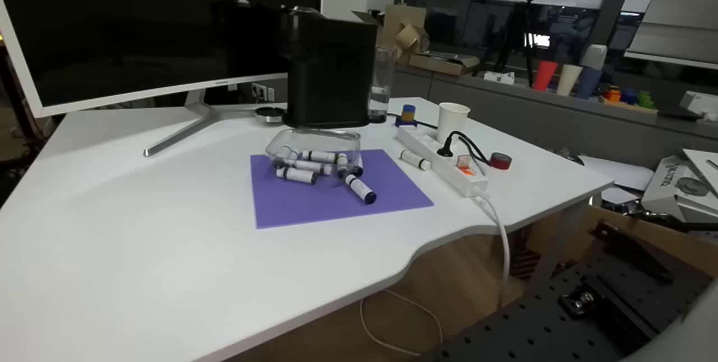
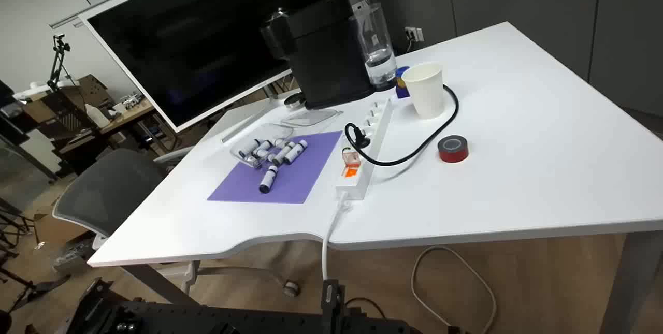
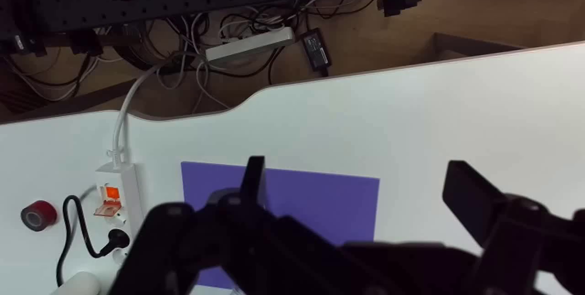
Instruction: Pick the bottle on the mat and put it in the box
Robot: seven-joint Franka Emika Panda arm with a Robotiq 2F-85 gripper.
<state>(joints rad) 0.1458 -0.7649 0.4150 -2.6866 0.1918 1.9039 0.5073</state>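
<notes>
You had open room over the near corners of the purple mat (image 1: 303,209) and, away from the power strip (image 1: 437,161), across the white table (image 1: 140,238). Just behind the loose bottle (image 1: 360,188), a transparent container (image 1: 311,140) and clustered bottles (image 1: 313,167) blocked you. Strip and paper cup (image 1: 451,119) hemmed one flank; black box (image 1: 334,73) and monitor (image 1: 140,25) the back.

Toward the rear edge of the bench (image 1: 129,244): white-framed monitor (image 1: 151,31) on a grey stand (image 1: 179,133). Nearer the right edge: white power strip (image 1: 443,166) with inserted black plug (image 2: 361,141), paper cup (image 2: 424,90) just beside, and red-and-black tape roll (image 2: 453,151). Over the notched front edge: white cord (image 3: 116,139).
</notes>
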